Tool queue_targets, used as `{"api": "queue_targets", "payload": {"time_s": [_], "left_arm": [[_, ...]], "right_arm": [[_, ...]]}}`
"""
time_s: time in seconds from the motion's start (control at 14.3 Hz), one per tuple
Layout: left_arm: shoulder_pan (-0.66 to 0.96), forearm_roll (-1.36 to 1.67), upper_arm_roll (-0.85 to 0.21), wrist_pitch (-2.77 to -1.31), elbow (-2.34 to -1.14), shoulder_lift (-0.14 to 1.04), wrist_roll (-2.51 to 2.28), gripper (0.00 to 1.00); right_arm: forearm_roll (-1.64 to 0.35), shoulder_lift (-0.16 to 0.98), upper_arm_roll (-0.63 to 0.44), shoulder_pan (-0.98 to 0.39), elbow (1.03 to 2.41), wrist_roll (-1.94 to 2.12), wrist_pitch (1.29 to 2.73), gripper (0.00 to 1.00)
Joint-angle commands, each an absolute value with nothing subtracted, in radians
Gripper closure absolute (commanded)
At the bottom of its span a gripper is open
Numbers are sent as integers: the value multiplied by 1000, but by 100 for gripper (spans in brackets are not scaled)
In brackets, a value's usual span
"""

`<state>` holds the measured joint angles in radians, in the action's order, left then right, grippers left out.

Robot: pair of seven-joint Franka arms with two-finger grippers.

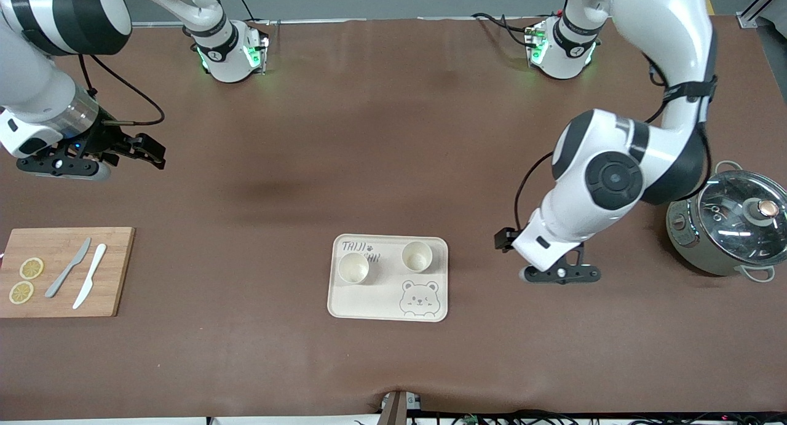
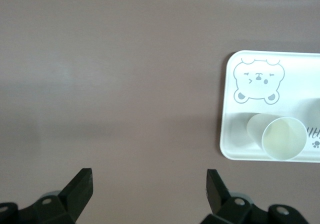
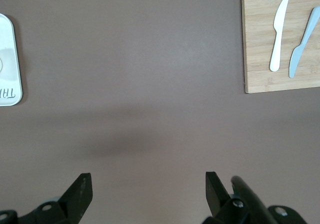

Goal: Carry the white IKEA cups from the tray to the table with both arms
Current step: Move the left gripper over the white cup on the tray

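Observation:
Two white IKEA cups stand upright on the cream bear tray [image 1: 369,302] in the middle of the table: one [image 1: 353,268] toward the right arm's end, the other [image 1: 417,256] toward the left arm's end. My left gripper [image 1: 561,275] is open and empty over bare table beside the tray. Its wrist view shows its open gripper [image 2: 148,184], the tray [image 2: 300,66] and one cup [image 2: 283,138]. My right gripper [image 1: 64,165] is open and empty over bare table near the right arm's end, well away from the tray. It also shows in the right wrist view [image 3: 147,186].
A wooden cutting board [image 1: 117,271] with two lemon slices [image 1: 31,268], a grey knife [image 1: 67,268] and a white knife [image 1: 90,283] lies at the right arm's end. A pot with a glass lid [image 1: 731,228] stands at the left arm's end.

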<state>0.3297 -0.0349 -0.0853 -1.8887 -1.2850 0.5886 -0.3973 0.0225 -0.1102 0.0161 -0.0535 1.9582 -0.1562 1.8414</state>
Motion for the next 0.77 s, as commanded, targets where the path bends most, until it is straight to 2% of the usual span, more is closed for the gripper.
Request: {"api": "queue_targets", "payload": {"time_s": [0.0, 0.28, 0.7], "left_arm": [[373, -57, -75, -1907, -1217, 666, -425, 0], [501, -54, 7, -1913, -1141, 748, -426, 0], [546, -51, 8, -1999, -1088, 836, -468, 0]], "right_arm": [[26, -112, 14, -57, 1963, -149, 1841, 0], [28, -109, 14, -57, 1963, -149, 1844, 0], [28, -101, 14, -57, 1963, -149, 1848, 0]]}}
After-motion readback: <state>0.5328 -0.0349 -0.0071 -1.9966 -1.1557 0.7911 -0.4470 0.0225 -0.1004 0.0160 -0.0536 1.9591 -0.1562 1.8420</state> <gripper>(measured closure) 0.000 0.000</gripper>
